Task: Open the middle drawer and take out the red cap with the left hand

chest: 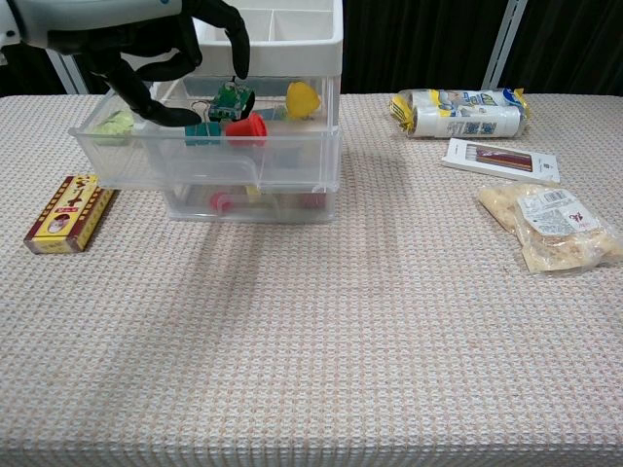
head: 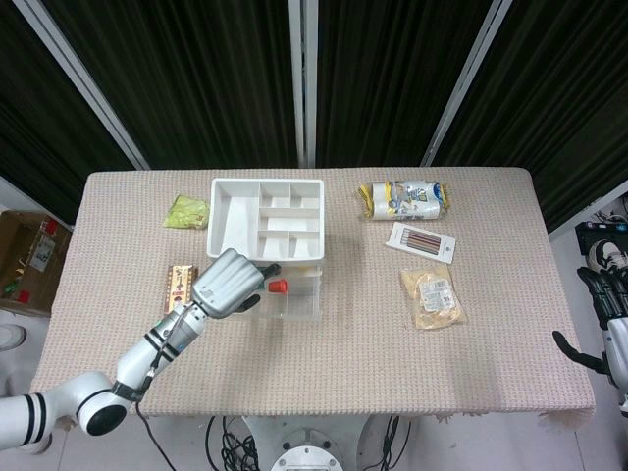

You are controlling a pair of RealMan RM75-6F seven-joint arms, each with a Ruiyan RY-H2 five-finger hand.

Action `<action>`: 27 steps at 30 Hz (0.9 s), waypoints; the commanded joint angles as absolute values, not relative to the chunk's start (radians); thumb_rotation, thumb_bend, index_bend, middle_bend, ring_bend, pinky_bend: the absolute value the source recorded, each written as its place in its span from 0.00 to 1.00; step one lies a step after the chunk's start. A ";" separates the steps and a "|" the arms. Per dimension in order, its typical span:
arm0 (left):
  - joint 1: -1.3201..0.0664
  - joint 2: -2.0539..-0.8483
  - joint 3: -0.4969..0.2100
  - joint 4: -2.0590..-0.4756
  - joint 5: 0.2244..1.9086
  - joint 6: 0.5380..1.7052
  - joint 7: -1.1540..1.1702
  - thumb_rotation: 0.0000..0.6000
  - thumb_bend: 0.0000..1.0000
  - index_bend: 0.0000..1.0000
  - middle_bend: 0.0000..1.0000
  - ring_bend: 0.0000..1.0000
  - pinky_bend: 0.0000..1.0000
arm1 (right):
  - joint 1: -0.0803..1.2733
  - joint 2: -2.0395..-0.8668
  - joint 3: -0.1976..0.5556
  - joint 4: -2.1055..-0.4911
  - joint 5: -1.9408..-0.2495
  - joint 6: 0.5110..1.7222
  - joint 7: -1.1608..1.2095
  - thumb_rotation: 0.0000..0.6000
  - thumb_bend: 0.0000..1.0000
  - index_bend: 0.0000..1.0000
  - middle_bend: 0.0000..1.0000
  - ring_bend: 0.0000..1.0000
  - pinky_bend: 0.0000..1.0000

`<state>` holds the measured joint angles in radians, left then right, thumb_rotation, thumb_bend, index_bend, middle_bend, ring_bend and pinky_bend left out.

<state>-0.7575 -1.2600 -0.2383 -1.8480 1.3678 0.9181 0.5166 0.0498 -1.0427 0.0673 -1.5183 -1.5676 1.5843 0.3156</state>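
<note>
Left hand (chest: 146, 44) hovers, fingers spread and empty, over the open middle drawer (chest: 209, 161); red cap (chest: 247, 127) just beside its fingertips.

Black curtains (head: 392, 69), woven-topped table (head: 324, 363) — white floor (head: 29, 196)

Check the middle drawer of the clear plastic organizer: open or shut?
Open. The clear middle drawer sticks out past the drawers above and below, and the small red cap lies inside it, with the left hand over it.
</note>
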 commanded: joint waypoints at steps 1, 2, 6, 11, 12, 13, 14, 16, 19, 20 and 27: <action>-0.792 -1.284 -0.242 -1.837 1.322 0.890 0.547 1.00 0.23 0.33 0.85 0.91 1.00 | 0.049 -1.043 0.067 -1.519 -1.569 1.585 0.315 1.00 0.17 0.00 0.08 0.00 0.04; -0.800 -1.288 -0.242 -1.834 1.311 0.884 0.554 1.00 0.22 0.33 0.85 0.91 1.00 | 0.049 -1.043 0.067 -1.519 -1.569 1.585 0.315 1.00 0.17 0.00 0.08 0.00 0.04; -0.828 -1.309 -0.243 -1.825 1.254 0.877 0.575 1.00 0.21 0.34 0.85 0.91 1.00 | 0.047 -1.044 0.067 -1.517 -1.565 1.583 0.317 1.00 0.17 0.00 0.08 0.00 0.04; -0.851 -1.337 -0.237 -1.808 1.206 0.888 0.607 1.00 0.21 0.34 0.85 0.91 1.00 | 0.047 -1.044 0.067 -1.514 -1.562 1.578 0.319 1.00 0.17 0.00 0.08 0.00 0.04; -0.856 -1.342 -0.234 -1.807 1.193 0.890 0.617 1.00 0.21 0.35 0.85 0.91 1.00 | 0.047 -1.044 0.067 -1.514 -1.561 1.578 0.320 1.00 0.17 0.00 0.08 0.00 0.04; -0.860 -1.345 -0.231 -1.807 1.184 0.892 0.625 1.00 0.21 0.35 0.85 0.91 1.00 | 0.047 -1.043 0.067 -1.514 -1.561 1.577 0.320 1.00 0.17 0.00 0.08 0.00 0.04; -0.864 -1.348 -0.229 -1.807 1.175 0.894 0.633 1.00 0.21 0.35 0.85 0.91 1.00 | 0.047 -1.043 0.068 -1.513 -1.561 1.578 0.320 1.00 0.17 0.00 0.08 0.00 0.04; -0.871 -1.355 -0.224 -1.807 1.155 0.900 0.645 1.00 0.21 0.36 0.85 0.91 1.00 | 0.047 -1.044 0.068 -1.512 -1.559 1.576 0.321 1.00 0.17 0.00 0.08 0.00 0.04; -0.881 -1.363 -0.220 -1.807 1.124 0.902 0.648 1.00 0.23 0.37 0.85 0.91 1.00 | 0.047 -1.045 0.067 -1.511 -1.559 1.573 0.322 1.00 0.17 0.00 0.08 0.00 0.04; -0.885 -1.365 -0.218 -1.807 1.117 0.903 0.649 1.00 0.24 0.38 0.85 0.91 1.00 | 0.047 -1.045 0.067 -1.511 -1.559 1.573 0.323 1.00 0.17 0.00 0.08 0.00 0.04; -0.897 -1.385 -0.189 -1.786 1.119 0.967 0.729 1.00 0.29 0.39 0.85 0.91 1.00 | 0.044 -1.045 0.064 -1.508 -1.560 1.571 0.323 1.00 0.17 0.00 0.09 0.00 0.04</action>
<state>-0.8954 -1.3778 -0.1983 -1.7918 1.1136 0.9470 0.7079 0.0446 -1.0455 0.0646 -1.5079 -1.5599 1.5714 0.3236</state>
